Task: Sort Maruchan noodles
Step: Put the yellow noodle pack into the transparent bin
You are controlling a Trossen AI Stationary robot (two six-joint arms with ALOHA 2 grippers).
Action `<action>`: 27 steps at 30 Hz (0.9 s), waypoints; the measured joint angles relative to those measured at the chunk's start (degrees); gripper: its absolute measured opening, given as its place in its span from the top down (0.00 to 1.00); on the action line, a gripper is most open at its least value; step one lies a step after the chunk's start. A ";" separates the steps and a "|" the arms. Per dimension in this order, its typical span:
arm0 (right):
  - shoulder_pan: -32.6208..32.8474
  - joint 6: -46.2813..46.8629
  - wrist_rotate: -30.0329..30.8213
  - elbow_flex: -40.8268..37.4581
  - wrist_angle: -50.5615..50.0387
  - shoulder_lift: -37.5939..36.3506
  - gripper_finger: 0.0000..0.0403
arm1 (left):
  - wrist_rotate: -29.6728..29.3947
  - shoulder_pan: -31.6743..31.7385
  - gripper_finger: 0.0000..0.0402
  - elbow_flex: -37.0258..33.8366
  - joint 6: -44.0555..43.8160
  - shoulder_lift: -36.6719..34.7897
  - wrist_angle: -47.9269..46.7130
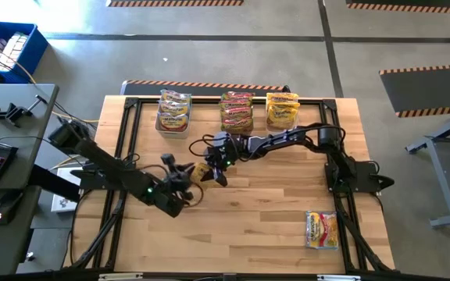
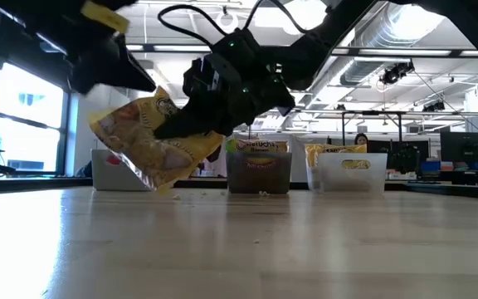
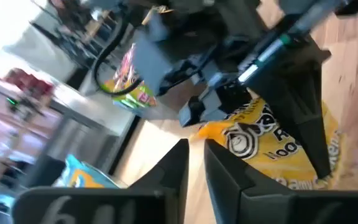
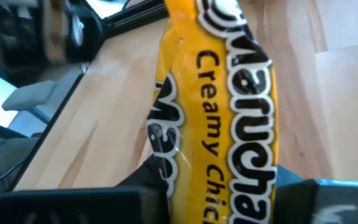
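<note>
Your right gripper [image 1: 219, 173] is closed on a yellow noodle packet [image 2: 152, 141] and holds it clear of the table [image 1: 272, 226], near the middle of the board; the low view shows the packet hanging tilted with air beneath it. In the right wrist view the packet [image 4: 219, 106] is pinched between the two dark fingers [image 4: 145, 180]. Your left gripper [image 1: 180, 173] sits just beside the same packet on its left; its fingers [image 3: 173, 171] stand nearly together with only a narrow gap, and you cannot tell from these views whether they touch the packet.

Room: the front half of the table is bare wood, apart from one loose packet [image 1: 321, 229] lying flat near the front right edge, well apart from both arms. Three tubs stand in a row along the far edge: left tub [image 1: 173, 112], middle tub [image 1: 237, 112], right tub [image 1: 283, 110], each holding packets.

Legible print on the held packet: "Maruchan" and "Creamy Chic", the rest hidden by the fingers.
</note>
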 joint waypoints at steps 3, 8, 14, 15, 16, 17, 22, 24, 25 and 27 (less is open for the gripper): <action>-0.43 -0.53 0.09 -0.04 -0.83 -0.87 0.77 | 2.65 0.04 0.85 -0.12 -6.72 -5.48 -5.68; -1.26 -4.89 0.48 -0.07 -7.03 -4.44 0.76 | 4.74 -0.22 0.81 -6.50 -12.43 -14.68 -4.64; -2.58 -14.80 8.98 -0.07 -26.36 -13.73 0.78 | 14.34 1.41 0.82 -19.59 -9.18 -24.87 15.86; -2.79 -16.85 11.67 -0.07 -30.01 -15.50 0.78 | 18.34 2.27 0.82 -21.95 -7.01 -26.39 20.80; -3.00 -18.72 15.39 -0.02 -34.00 -17.41 0.78 | 22.80 3.21 0.83 -24.47 -4.66 -27.94 25.50; -3.17 -20.44 19.20 -0.02 -38.22 -19.05 0.78 | 27.85 4.41 0.85 -26.68 -2.36 -28.98 30.95; -5.82 -25.92 31.10 -0.04 -55.41 -27.06 0.78 | 50.98 11.91 0.91 -35.33 5.35 -31.68 54.11; -7.88 -28.28 33.55 -0.02 -60.53 -29.98 0.78 | 56.56 14.84 0.94 -36.84 7.00 -31.77 58.90; -9.15 -29.62 34.70 -0.02 -63.53 -31.17 0.78 | 58.68 16.14 0.95 -37.07 7.56 -31.66 60.26; -12.21 -33.42 37.27 -0.02 -67.93 -33.25 0.78 | 60.83 18.78 0.97 -37.28 8.21 -31.47 60.63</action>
